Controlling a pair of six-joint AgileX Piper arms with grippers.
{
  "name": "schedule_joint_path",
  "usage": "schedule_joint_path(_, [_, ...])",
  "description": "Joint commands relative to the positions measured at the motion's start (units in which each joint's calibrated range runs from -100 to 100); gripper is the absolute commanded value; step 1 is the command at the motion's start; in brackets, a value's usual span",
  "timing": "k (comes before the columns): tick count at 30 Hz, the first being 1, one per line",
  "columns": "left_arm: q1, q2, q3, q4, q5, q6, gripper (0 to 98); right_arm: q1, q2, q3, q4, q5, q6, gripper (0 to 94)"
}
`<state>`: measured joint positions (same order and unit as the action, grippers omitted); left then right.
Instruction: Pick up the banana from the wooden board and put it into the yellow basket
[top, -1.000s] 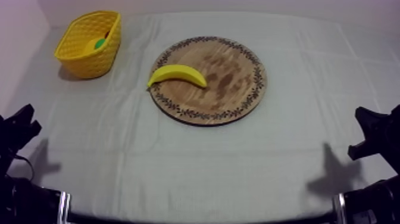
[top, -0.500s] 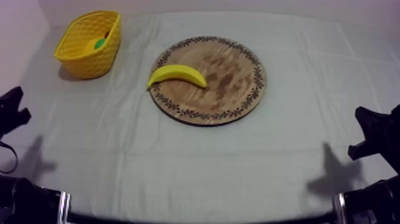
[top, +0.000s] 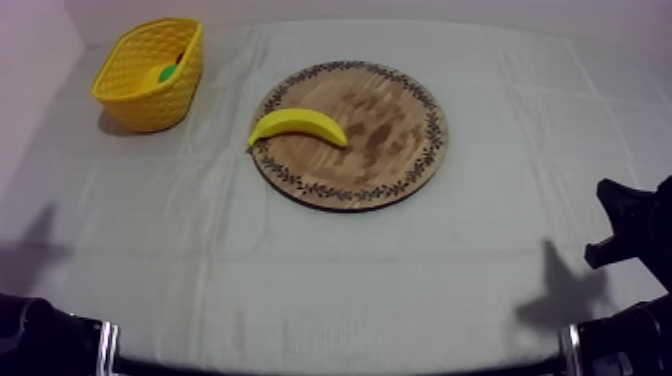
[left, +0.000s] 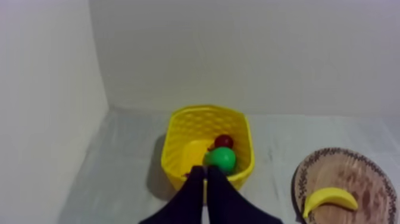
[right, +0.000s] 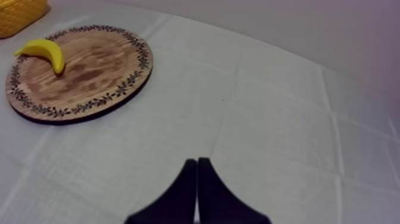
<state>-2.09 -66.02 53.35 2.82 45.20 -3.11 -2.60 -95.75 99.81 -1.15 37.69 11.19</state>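
1. On the left part of the round wooden board (top: 380, 150), the banana (top: 297, 126) is seen lying flat, with its left tip reaching the patterned rim on the side nearest the yellow basket (top: 140, 100).
2. The basket is set at the far left of the cloth-covered table (top: 300, 270), well apart from the board. A green fruit (left: 223, 159) and a small red fruit (left: 224, 141) are already held in it, just beside each other.
3. The left gripper (left: 205, 176) is pressed together into a narrow wedge with nothing held, and is pointed toward the basket. The right gripper (right: 197, 170) is likewise closed on nothing, over bare cloth and well apart from the board.
4. The banana is judged to be a light, stiff toy with a smooth and probably slippery skin. No fragility is expected, so a firm squeeze should be tolerated.
5. Hold is best taken from above at the thick middle of the curve, with the fingers set across its narrow width. The tapering tips are best avoided, since slipping is likely there.
6. The fingers would have to be parted first. A pivot or roll on the smooth board is to be expected if only one finger makes contact.
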Motion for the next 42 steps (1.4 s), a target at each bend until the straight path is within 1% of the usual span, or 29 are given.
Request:
schedule_joint_path(1, [0.20,6.92,-12.55,0.03,2.64,-0.33,0.0,0.00,0.00,-0.03,0.00,-0.02,0.02,0.3])
schedule_joint_path(7, [2.13,17.74,-27.41,0.08,7.47,-1.86,0.0,0.00,0.00,-0.03,0.00,-0.02,0.02,0.3])
schedule_joint_path(15, [7.33,30.70,-43.70,-0.10,10.34,-3.96,0.0,0.00,0.00,-0.03,0.00,-0.02,0.02,0.3])
schedule_joint_path(17, [8.66,33.61,-47.74,-0.03,12.99,-5.02,0.0,0.00,0.00,-0.03,0.00,-0.02,0.02,0.3])
schedule_joint_path(24, [12.80,42.89,-61.45,-0.02,25.26,-8.90,0.0,0.00,0.00,-0.03,0.00,-0.02,0.02,0.3])
schedule_joint_path(27, [14.07,46.22,-65.86,-0.08,28.06,-9.99,0.0,0.00,0.00,-0.03,0.00,-0.02,0.02,0.3])
schedule_joint_path(32, [15.94,50.95,-71.97,-0.27,30.63,-12.23,0.0,0.00,0.00,-0.03,0.00,-0.02,0.02,0.3])
schedule_joint_path(36, [18.05,54.41,-75.50,-1.19,32.08,-13.43,0.0,0.00,0.00,-0.03,0.00,-0.02,0.02,0.3])
schedule_joint_path(42, [21.79,59.50,-77.91,-4.34,34.12,-13.35,0.0,0.00,0.00,-0.03,0.00,-0.02,0.02,0.3])
